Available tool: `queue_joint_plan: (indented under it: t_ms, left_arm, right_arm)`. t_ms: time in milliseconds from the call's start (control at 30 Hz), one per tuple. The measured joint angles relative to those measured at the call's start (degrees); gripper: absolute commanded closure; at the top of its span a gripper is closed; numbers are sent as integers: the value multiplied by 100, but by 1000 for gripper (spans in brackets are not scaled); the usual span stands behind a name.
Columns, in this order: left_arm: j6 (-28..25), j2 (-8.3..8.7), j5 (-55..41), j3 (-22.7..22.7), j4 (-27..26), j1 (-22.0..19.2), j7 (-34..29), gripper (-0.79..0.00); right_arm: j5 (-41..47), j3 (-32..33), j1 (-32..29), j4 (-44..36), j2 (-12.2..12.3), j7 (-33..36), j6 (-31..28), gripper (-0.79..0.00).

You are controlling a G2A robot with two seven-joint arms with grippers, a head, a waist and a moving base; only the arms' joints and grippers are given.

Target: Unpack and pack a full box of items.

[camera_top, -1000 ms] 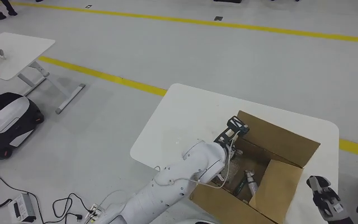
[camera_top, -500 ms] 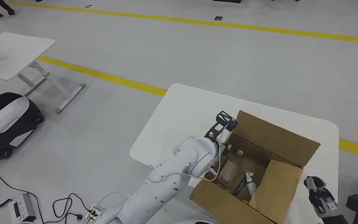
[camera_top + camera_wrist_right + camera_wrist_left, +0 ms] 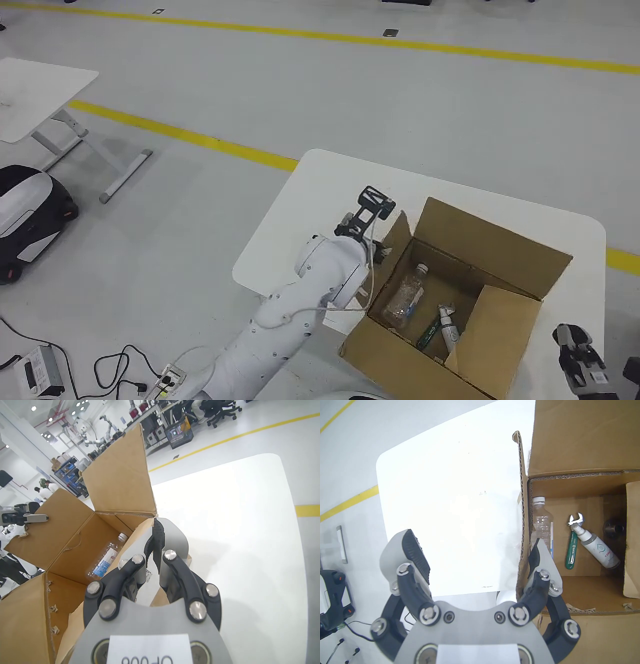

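Note:
An open cardboard box point(image 3: 497, 243) stands on the white table point(image 3: 320, 205), its flaps point(image 3: 572, 437) raised. Inside lie a clear plastic bottle point(image 3: 540, 517), a green-handled wrench point(image 3: 572, 550), a white spray bottle point(image 3: 598, 548) and a dark metal part point(image 3: 613, 527). My left gripper point(image 3: 477, 555) hovers open and empty at the box's left flap point(image 3: 393, 235), with the flap's edge just inside one finger point(image 3: 540, 556). My right gripper point(image 3: 156, 536) is shut with nothing in it, off the box's near right corner point(image 3: 572, 348), beside a raised flap point(image 3: 120, 480).
Bare tabletop point(image 3: 450, 500) stretches left of the box out to the rounded edge. A second white table point(image 3: 35, 95) and a dark machine point(image 3: 30, 215) stand on the floor at the far left. Cables point(image 3: 110, 370) lie on the floor near the robot's base.
My left gripper has moved left, from over the box interior to outside its left flap, uncovering the bottle. The right gripper has drawn back slightly toward the near edge.

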Motion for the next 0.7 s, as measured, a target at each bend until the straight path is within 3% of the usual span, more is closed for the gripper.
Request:
queue_joint_plan:
  t_ms: [300, 700]
  left_arm:
    - [117, -11, 272, -140, 535, -22, 19, -785]
    - [238, -88, 483, 15, 1192, -100, 116, -785]
  right_arm:
    - [-132, -238, 181, 251, -47, -26, 30, 0]
    - [-109, -372, 313, 327, -78, 70, -105, 0]
